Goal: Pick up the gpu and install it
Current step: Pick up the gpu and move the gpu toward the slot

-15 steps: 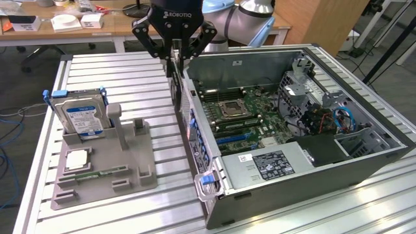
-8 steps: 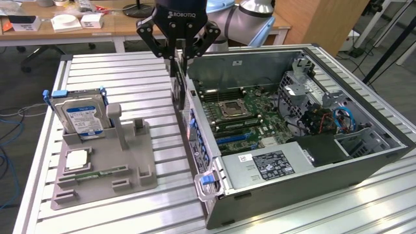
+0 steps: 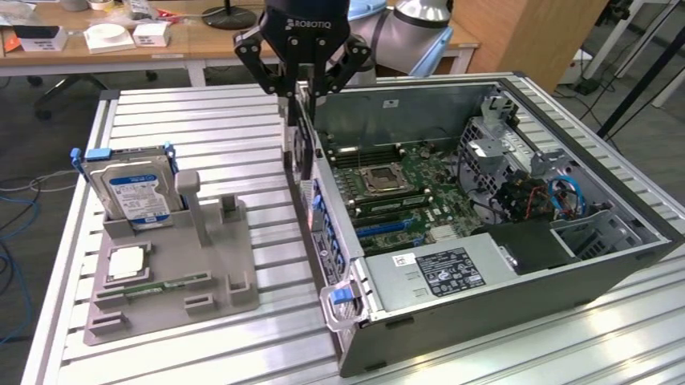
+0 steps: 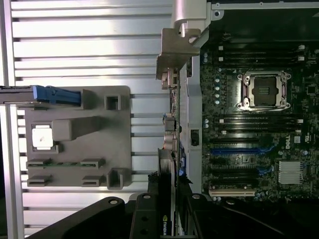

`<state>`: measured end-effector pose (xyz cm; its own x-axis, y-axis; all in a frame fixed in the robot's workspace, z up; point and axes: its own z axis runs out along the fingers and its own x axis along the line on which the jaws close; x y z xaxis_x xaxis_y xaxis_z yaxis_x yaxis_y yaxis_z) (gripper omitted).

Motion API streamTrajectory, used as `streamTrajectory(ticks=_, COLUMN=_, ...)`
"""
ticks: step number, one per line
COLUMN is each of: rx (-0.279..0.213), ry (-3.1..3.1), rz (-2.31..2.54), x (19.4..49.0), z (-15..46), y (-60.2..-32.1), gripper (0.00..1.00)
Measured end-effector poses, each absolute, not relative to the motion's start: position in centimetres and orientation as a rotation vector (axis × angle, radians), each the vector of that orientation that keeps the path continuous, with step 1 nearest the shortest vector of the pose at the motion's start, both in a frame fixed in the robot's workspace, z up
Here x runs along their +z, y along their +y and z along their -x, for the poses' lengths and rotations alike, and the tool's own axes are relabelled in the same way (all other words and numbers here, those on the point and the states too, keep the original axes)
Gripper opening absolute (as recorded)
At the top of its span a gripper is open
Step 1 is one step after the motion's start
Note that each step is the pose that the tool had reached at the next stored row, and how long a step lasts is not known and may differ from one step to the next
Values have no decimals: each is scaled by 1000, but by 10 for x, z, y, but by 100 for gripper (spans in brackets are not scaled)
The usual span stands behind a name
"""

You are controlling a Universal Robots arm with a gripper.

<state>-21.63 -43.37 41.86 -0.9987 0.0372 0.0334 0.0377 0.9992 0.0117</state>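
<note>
Black and thin, the gpu (image 4: pixel 167 191) is clamped edge-on in the gripper (image 3: pixel 304 87). It hangs above the open computer case (image 3: pixel 503 293), by its rear wall and clear of the grey holder (image 3: pixel 214 269). Picking looks done, while seating it on the motherboard (image 3: pixel 412 188) remains.

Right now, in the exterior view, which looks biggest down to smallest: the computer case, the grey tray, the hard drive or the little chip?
1. computer case
2. grey tray
3. hard drive, standing in the tray
4. chip, lying on the tray
</note>
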Motion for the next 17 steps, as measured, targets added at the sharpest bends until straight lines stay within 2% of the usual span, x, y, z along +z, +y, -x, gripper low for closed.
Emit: streamTrajectory(ticks=17, rx=-19, ry=-3108, rz=52, x=419, z=200, y=-434, gripper=26)
